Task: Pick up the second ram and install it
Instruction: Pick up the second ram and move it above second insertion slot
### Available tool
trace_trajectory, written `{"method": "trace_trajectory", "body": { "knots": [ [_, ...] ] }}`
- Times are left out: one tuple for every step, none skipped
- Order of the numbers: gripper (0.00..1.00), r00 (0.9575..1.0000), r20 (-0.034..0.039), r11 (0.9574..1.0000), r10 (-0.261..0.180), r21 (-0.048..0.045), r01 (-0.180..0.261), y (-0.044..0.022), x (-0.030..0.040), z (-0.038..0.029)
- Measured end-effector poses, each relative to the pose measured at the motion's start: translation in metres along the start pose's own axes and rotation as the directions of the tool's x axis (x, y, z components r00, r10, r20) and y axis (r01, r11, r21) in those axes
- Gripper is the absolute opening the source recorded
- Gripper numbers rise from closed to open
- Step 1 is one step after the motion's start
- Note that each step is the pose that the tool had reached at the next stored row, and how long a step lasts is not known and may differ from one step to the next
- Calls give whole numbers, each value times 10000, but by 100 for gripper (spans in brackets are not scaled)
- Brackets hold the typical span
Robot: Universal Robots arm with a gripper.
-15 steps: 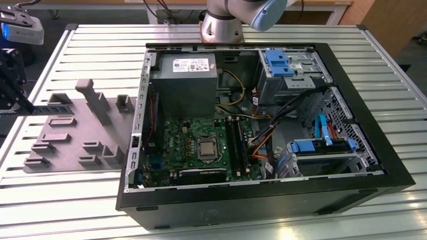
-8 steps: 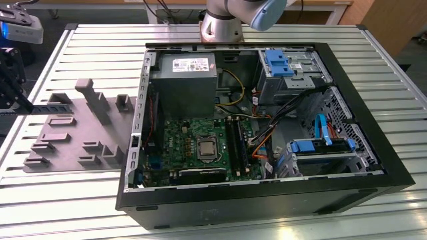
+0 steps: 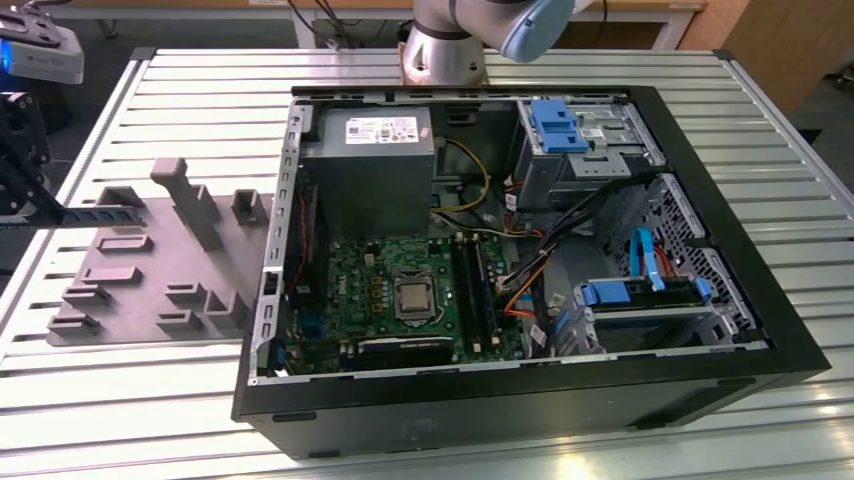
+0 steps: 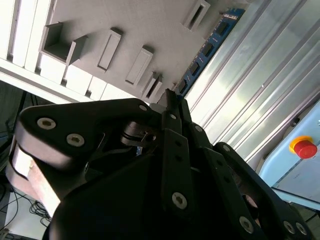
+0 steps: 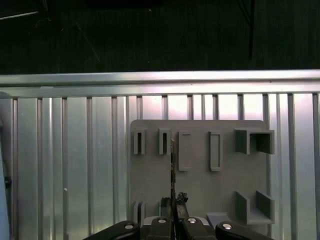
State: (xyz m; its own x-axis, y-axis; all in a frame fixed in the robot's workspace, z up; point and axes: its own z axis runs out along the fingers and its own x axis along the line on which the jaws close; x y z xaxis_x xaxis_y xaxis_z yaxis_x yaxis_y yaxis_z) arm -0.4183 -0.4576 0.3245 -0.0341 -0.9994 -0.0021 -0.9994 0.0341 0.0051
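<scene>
Metal table point(image 3: 200, 100), matt hand point(image 5: 173, 201), circuit-board ram point(image 4: 205, 50)

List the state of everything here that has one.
pincer: shut on the memory stick.
memory stick: held in the pincer, over the grey holder.
grey holder: lying flat on the table.
computer case: on its side, open, insides showing.

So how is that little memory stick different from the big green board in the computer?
The memory stick is a narrow blue strip, while the green board is a wide plate. The memory stick is clamped between the fingers at the grey tray, whereas the green board lies flat inside the black case. Cables and other parts crowd the green board; the memory stick sits apart from them. Both are circuit boards carrying dark chips.
</scene>
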Motion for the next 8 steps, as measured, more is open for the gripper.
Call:
{"method": "trace_trajectory", "body": {
  "knots": [
    [14, 10000, 0, 10000, 0, 0, 0, 0, 0, -6],
    [14, 10000, 0, 10000, 0, 1, 0, 0, 0, -12],
    [14, 10000, 0, 10000, 0, 0, 0, 0, 0, -19],
    [14, 10000, 0, 10000, 0, 0, 0, 0, 0, -25],
    [14, 10000, 0, 10000, 0, 0, 0, 0, 0, -32],
    [14, 10000, 0, 10000, 0, 0, 0, 0, 0, -39],
    [14, 10000, 0, 10000, 0, 0, 0, 0, 0, -47],
    [14, 10000, 0, 10000, 0, -1, 0, 0, 0, -56]
  ]
}}
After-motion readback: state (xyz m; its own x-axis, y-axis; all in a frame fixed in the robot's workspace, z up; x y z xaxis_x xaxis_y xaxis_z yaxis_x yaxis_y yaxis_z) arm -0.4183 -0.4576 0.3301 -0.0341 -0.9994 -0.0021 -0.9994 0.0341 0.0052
